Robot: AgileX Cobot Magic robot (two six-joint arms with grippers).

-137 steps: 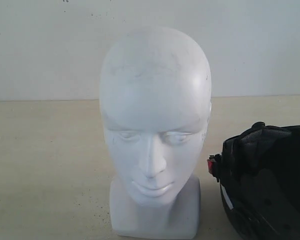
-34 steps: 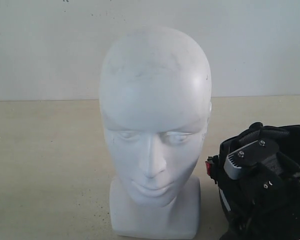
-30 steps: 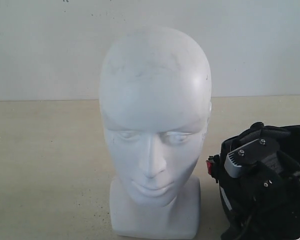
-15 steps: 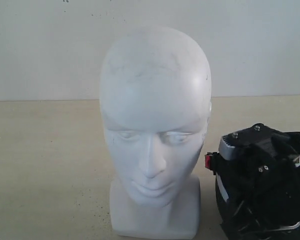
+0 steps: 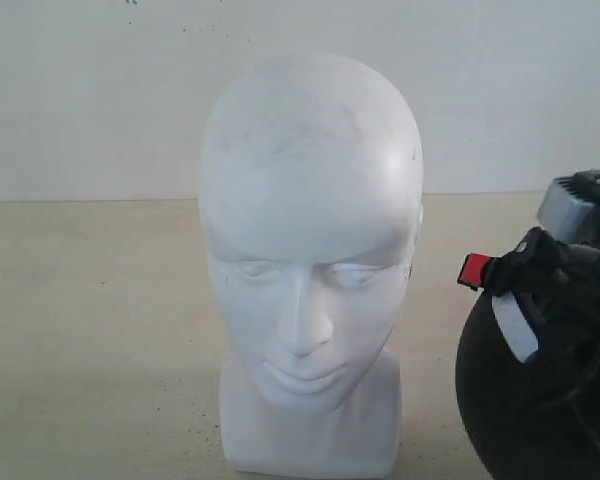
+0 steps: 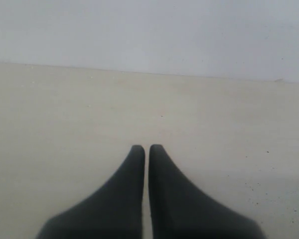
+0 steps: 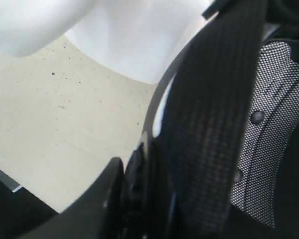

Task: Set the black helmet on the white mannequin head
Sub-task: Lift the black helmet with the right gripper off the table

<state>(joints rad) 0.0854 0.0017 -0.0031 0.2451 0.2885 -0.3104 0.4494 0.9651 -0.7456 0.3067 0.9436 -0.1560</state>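
Observation:
The white mannequin head (image 5: 310, 250) stands upright in the middle of the table, face toward the exterior camera. Right of it the black helmet (image 5: 535, 390) hangs tilted, its rounded shell turned to the camera and a red buckle (image 5: 472, 270) at its upper edge. My right gripper (image 7: 144, 164) is shut on the helmet's rim (image 7: 157, 114); one finger (image 7: 107, 199) lies on the outside, the other is hidden inside by the strap (image 7: 214, 99) and mesh lining (image 7: 274, 124). The head's base (image 7: 134, 40) shows just beyond. My left gripper (image 6: 146, 148) is shut, holding nothing, over bare table.
A pale wall (image 5: 80, 90) runs behind the beige tabletop (image 5: 90, 330). The right arm's grey wrist housing (image 5: 580, 205) sits above the helmet at the exterior view's right edge.
The right jaws have closed on the helmet's rim. The helmet has been lifted and turned, so its shell instead of its lining faces the camera. The wrist has risen to the right.

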